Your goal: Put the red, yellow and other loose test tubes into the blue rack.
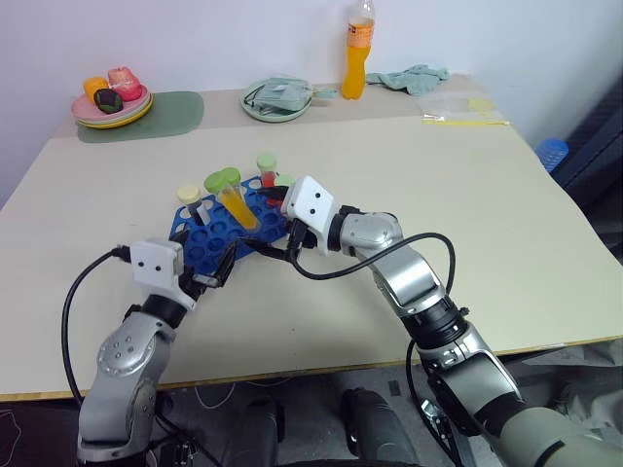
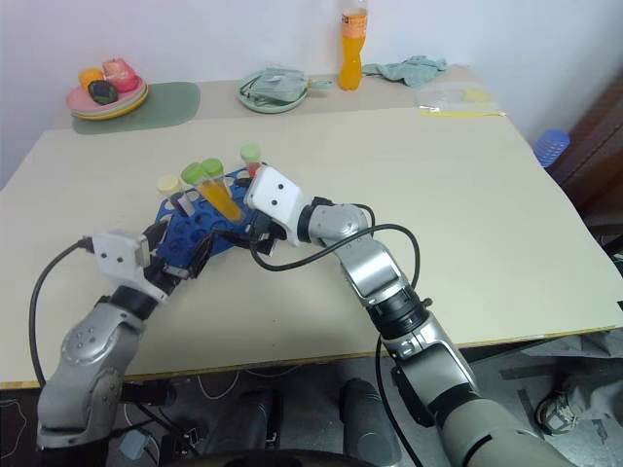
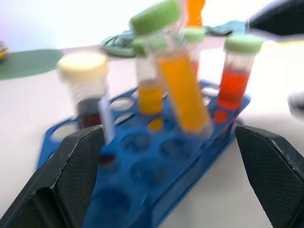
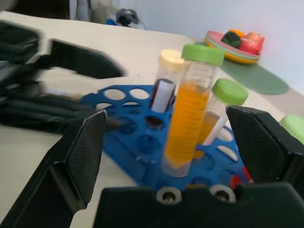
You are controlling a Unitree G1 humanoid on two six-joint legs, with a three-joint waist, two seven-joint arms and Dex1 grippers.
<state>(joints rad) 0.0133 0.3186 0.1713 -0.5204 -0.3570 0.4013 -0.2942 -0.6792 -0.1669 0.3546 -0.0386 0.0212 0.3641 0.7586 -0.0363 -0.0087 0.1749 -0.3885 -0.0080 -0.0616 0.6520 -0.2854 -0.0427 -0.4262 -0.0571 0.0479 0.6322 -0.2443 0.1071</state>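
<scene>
The blue rack (image 1: 216, 233) lies on the table's left half. Several tubes stand in it: a yellow-orange tube with a green cap (image 1: 236, 206) leaning to one side, a red tube with a green cap (image 1: 267, 172) at the far corner, and a cream-capped tube with dark liquid (image 1: 191, 201). My left gripper (image 1: 222, 269) hangs open at the rack's near edge, with its fingers (image 3: 78, 171) framing the rack. My right gripper (image 1: 286, 241) is open at the rack's right side, and the yellow tube (image 4: 186, 123) leans ahead between its fingers (image 4: 83, 152). Neither gripper holds anything.
At the table's back stand an orange drink bottle (image 1: 357, 53), a green dish with a cloth (image 1: 277, 99), a plate of toy fruit (image 1: 112, 102) on a green mat (image 1: 165, 115), a teal rag (image 1: 414, 78) and a plastic bag (image 1: 462, 109). The table's right half is bare.
</scene>
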